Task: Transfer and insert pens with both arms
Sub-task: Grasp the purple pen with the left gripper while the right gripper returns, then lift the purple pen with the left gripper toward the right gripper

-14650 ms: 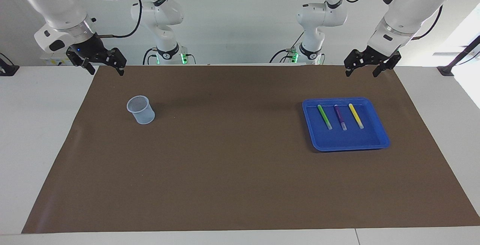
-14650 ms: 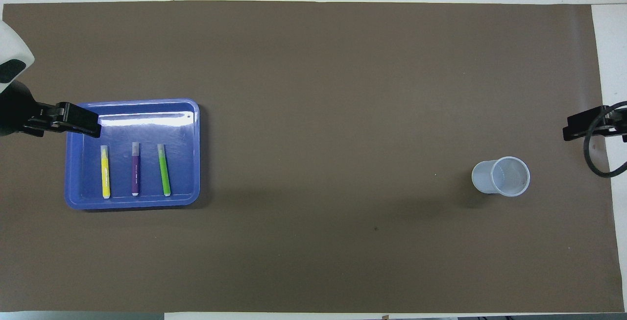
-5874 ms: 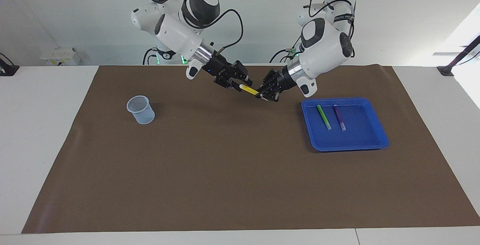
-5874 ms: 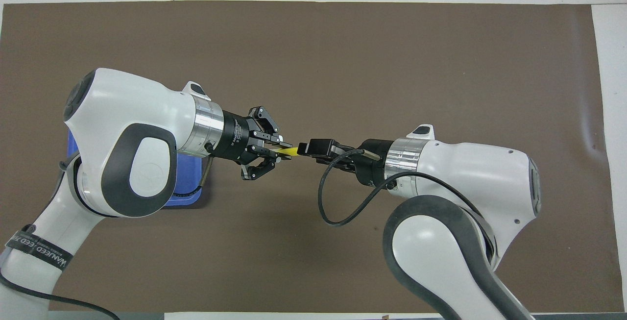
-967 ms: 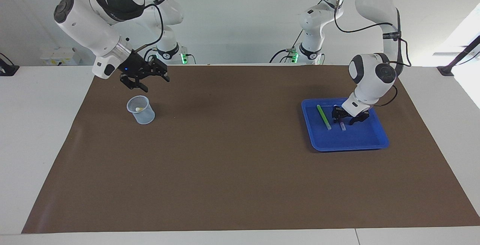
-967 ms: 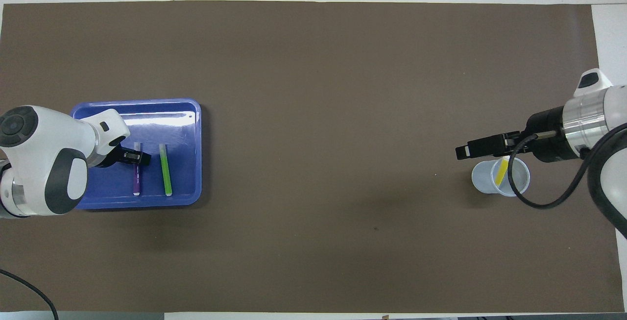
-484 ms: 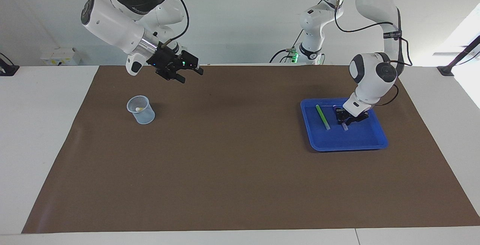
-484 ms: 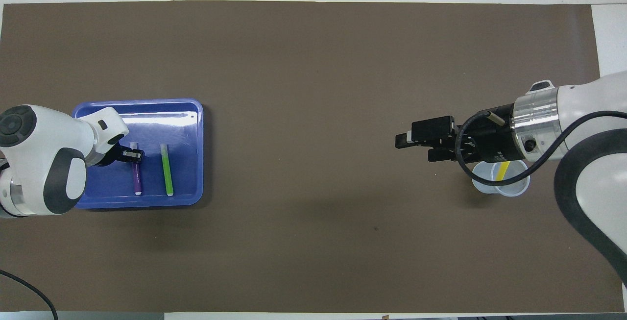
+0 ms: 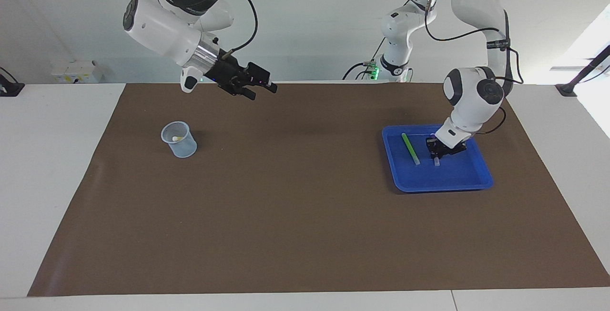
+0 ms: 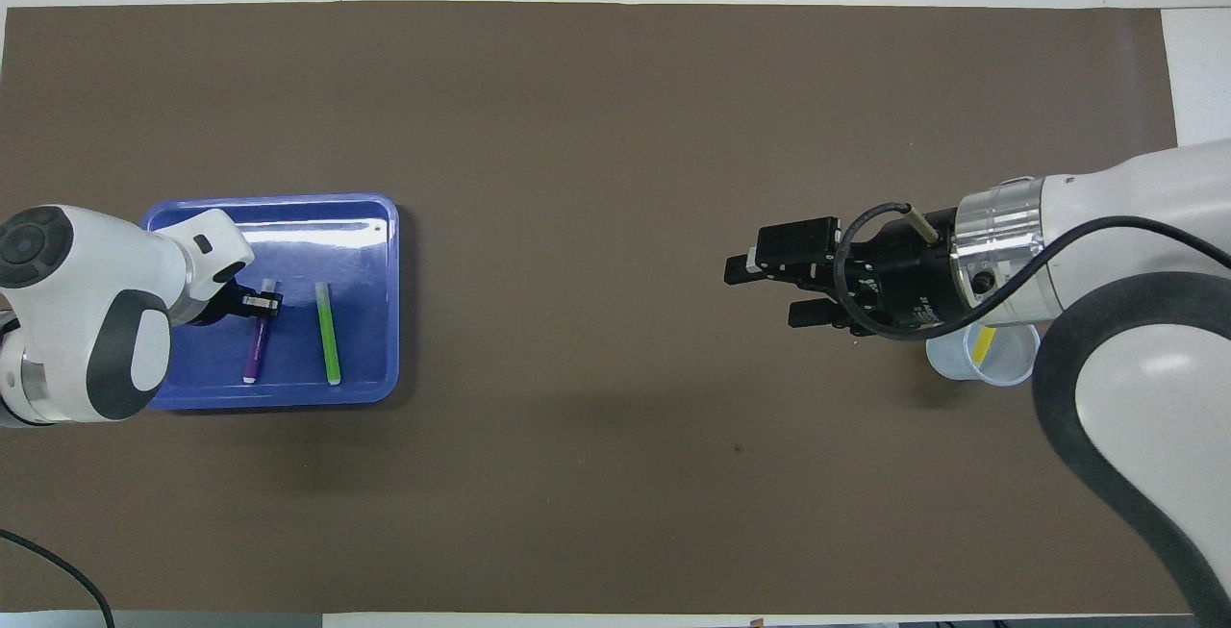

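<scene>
Facing view: the left pincer [image 9: 437, 152] is down in the blue tray [image 9: 443, 183], clamped on the purple pen [image 9: 436, 161], with the green pen [image 9: 410, 148] lying alongside. The right pincer [image 9: 261, 88] hangs spread apart over the middle of the brown mat [image 9: 305, 215].

Overhead view: the yellow pen [image 10: 979, 345] leans inside the clear cup [image 10: 1000, 373] toward the right arm's end of the desk.

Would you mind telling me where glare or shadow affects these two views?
Overhead view: a white glare streak lies on the tray floor, along the edge farther from the robots; the mat has soft shadows beside the tray and cup. Facing view: a bright window washes out the frame's edge at the left arm's end; soft shadows darken the mat beside the tray and cup.
</scene>
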{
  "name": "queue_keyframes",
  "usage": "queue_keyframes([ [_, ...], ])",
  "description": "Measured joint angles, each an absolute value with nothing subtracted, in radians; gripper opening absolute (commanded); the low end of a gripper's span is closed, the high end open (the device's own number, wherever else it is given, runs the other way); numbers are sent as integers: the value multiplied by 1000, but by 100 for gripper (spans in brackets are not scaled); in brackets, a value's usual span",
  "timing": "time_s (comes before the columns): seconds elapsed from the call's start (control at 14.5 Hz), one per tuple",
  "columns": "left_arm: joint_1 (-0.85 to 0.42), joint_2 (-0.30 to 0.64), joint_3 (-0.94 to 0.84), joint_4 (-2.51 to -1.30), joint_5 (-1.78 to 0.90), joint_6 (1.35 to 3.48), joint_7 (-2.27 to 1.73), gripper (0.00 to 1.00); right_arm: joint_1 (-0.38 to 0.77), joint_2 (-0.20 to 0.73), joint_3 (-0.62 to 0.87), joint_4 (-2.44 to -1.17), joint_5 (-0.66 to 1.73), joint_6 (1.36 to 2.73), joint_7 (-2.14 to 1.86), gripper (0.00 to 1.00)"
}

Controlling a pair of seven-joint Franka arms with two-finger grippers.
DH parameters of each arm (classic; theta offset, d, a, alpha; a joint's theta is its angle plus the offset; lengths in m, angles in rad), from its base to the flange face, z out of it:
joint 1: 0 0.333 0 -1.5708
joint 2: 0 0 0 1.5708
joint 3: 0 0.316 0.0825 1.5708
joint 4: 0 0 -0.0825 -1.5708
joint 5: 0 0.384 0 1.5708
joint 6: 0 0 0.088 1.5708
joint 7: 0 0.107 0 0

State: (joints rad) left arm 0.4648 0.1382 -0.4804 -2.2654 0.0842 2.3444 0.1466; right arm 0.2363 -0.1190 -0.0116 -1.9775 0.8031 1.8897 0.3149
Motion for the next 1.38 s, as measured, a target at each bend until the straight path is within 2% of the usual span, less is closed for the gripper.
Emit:
queue_keyframes([
  [0.35,467,146,-477,-2251,84,2337,141,0,249,-125,-10,-2034,941,1998,324,100],
  [0.55,467,163,-476,-2200,84,2277,136,0,289,-134,-8,-2074,985,2085,324,100],
  [0.83,465,169,-480,-2128,84,2173,92,0,307,-145,-7,-2094,1077,2103,323,100],
  [1.11,425,169,-488,-1973,43,1941,-59,0,353,-146,-5,-2117,1109,2192,321,100],
  [1.38,368,169,-505,-1851,-126,1785,-455,0,428,-149,-3,-2159,1109,2322,301,100],
])
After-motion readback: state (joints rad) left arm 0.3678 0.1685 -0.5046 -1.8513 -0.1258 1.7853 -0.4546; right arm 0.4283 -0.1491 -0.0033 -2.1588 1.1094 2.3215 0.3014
